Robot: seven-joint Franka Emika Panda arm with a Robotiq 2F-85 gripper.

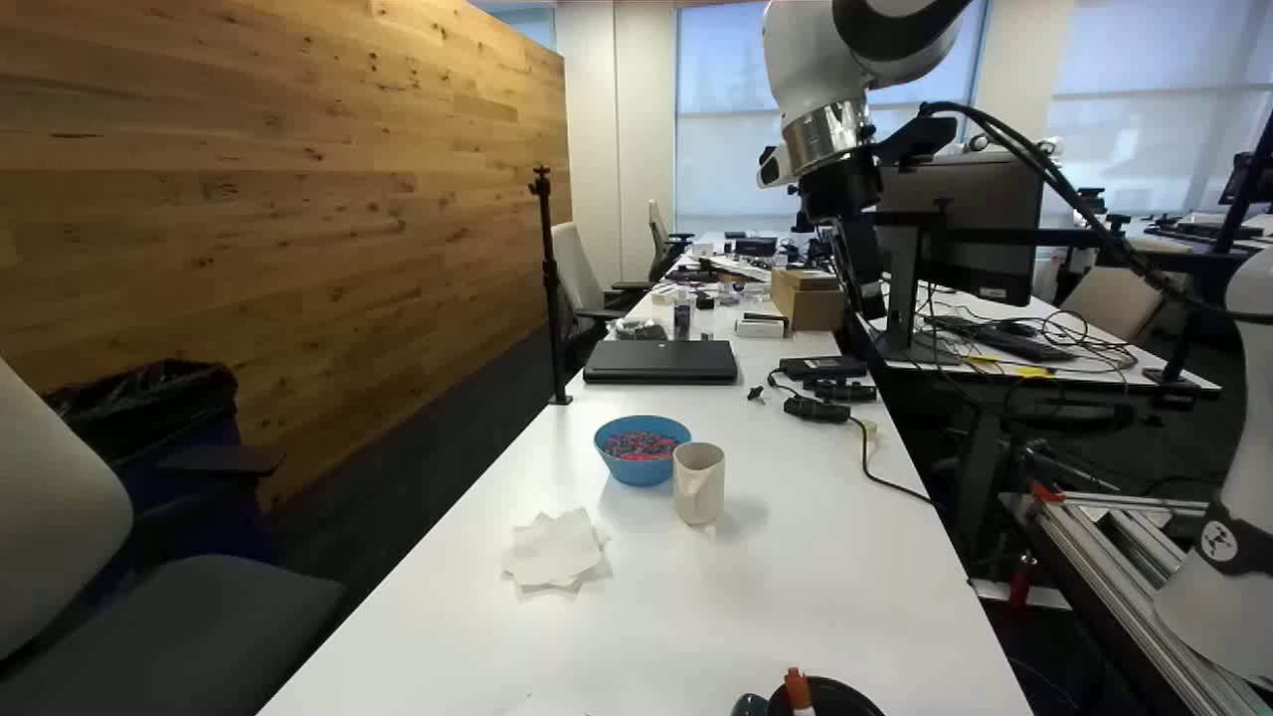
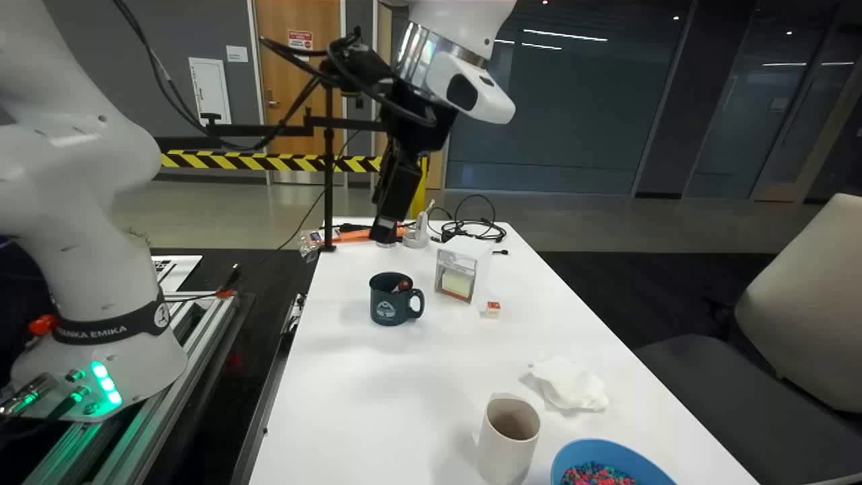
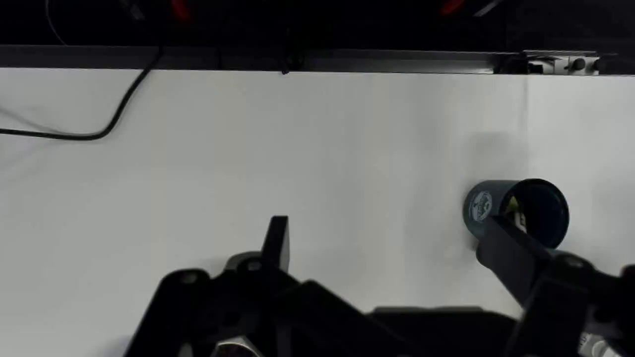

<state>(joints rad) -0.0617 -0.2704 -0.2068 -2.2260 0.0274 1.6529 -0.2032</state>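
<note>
- Black and two-fingered, the gripper [image 3: 385,225] is hanging above the smooth white table [image 3: 322,148], its fingers standing wide apart and gripping nothing — the raised pose is probably keeping them clear of everything below.
- In the wrist view one fingertip is overlapping the straight-sided dark teal mug [image 3: 491,196], but only by line of sight; both exterior views are showing a gap between them.
- That mug is standing upright on the table and is apparently serving as a holder: an orange-capped, marker-like stick [image 1: 799,689] is showing above its rim.
- A round blue plastic bowl [image 1: 641,473] is sitting upright, its wall presumably keeping small pink and blue bead-like pieces [image 1: 636,446] from scattering.
- A beige cylindrical mug [image 1: 698,502] is standing just beside the bowl, mouth up — whether it is holding anything, the views are not showing.
- Thin white paper napkins [image 1: 554,550] are lying loose near both.
</note>
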